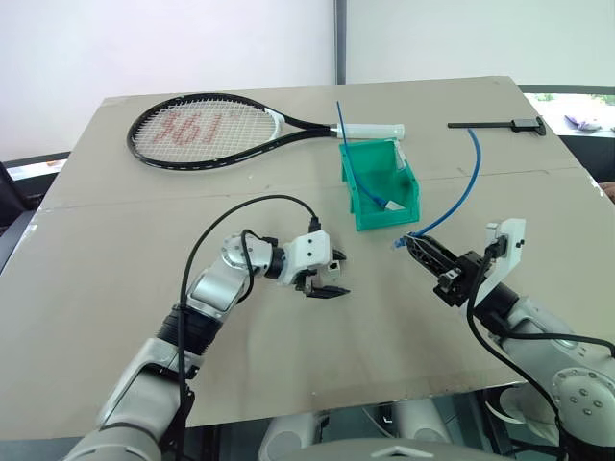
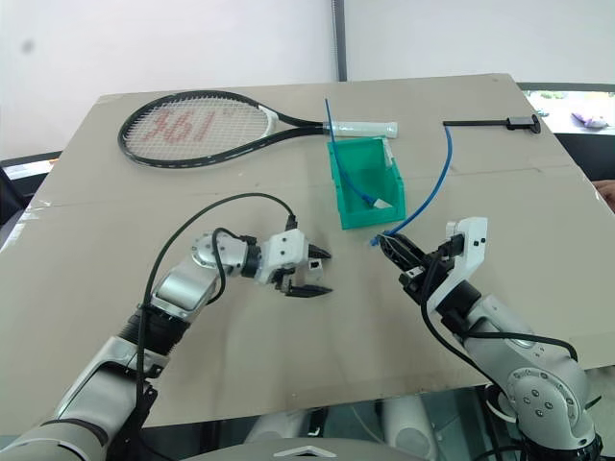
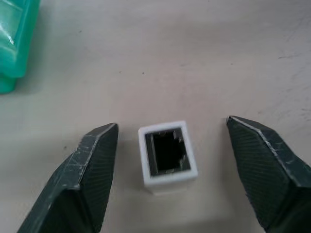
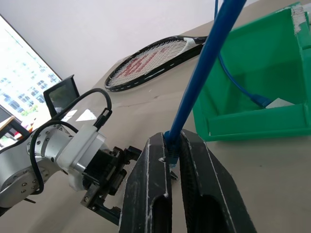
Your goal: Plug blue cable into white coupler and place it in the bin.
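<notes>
The white coupler (image 3: pixel 168 178) stands on the table with its dark socket facing the wrist camera. My left gripper (image 3: pixel 172 124) is open, one finger on each side of the coupler, neither touching it. In the head views the left gripper (image 1: pixel 333 277) hovers low over the table in front of the bin (image 1: pixel 351 182). My right gripper (image 1: pixel 408 242) is shut on the blue cable (image 1: pixel 476 163) just behind its plug end. The cable arcs up and back over the table to the right of the teal-green bin (image 4: pixel 252 121). The gripped end points toward the left gripper.
A straight blue strand (image 1: pixel 339 120) sticks up out of the bin, with a white piece beside it inside. A tennis racket (image 1: pixel 207 130) lies at the back left and a black tool (image 1: pixel 500 125) at the back right. The table's front edge runs close below both arms.
</notes>
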